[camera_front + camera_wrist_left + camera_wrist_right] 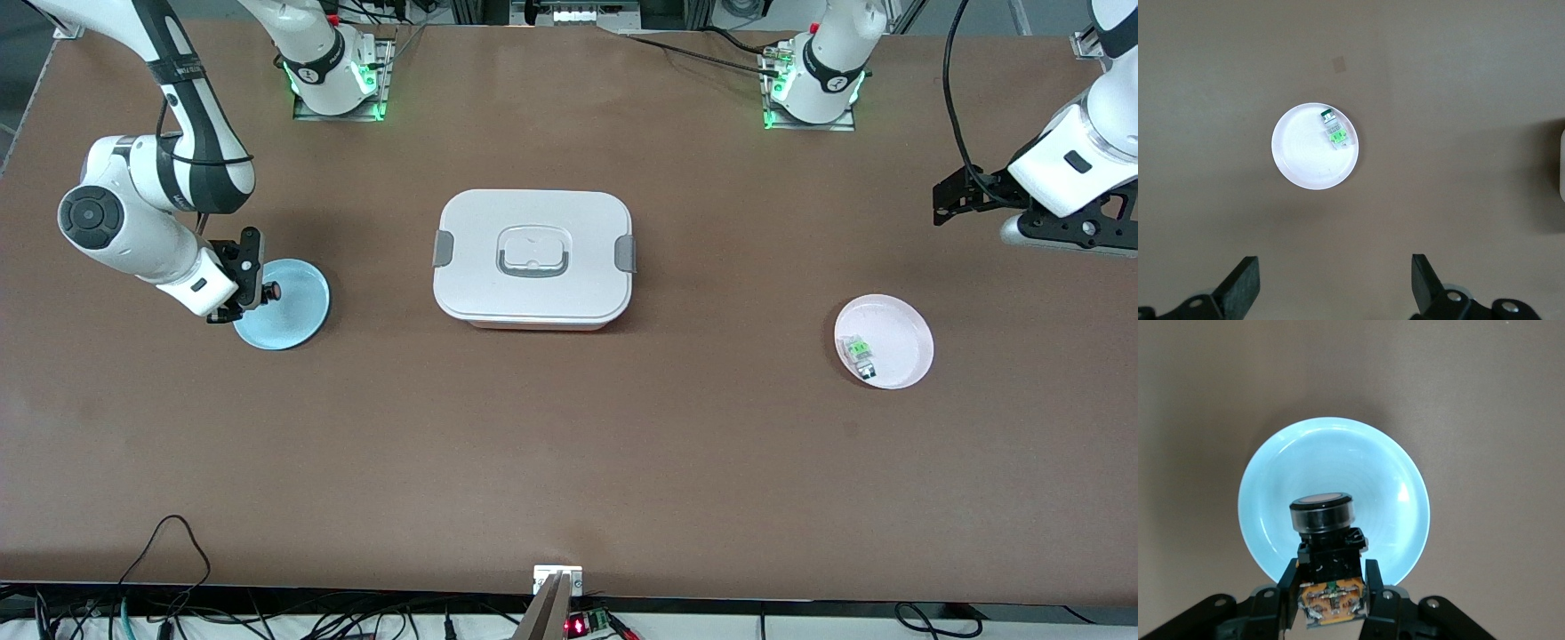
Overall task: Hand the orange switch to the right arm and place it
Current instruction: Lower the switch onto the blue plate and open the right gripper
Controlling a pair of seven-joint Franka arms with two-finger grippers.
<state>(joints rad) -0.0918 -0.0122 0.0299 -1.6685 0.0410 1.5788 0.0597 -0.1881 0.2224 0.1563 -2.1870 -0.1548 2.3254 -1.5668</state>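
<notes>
The right claw (1331,603) is pinching the orange switch (1328,550) and holds it just over the blue plate (293,307) at the right arm's end of the surface (569,444). So the handover looks finished; only the putting down is left. The left claw (1335,290) is spread and empty, waiting above the pink plate (1298,150), where a green-and-white component (1333,130) lies.

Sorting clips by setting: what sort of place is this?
Likely a robotics lab bench: two white robot arms bolted to a brown table, loose cables along its edge, and a closed white lidded box staged mid-table.
</notes>
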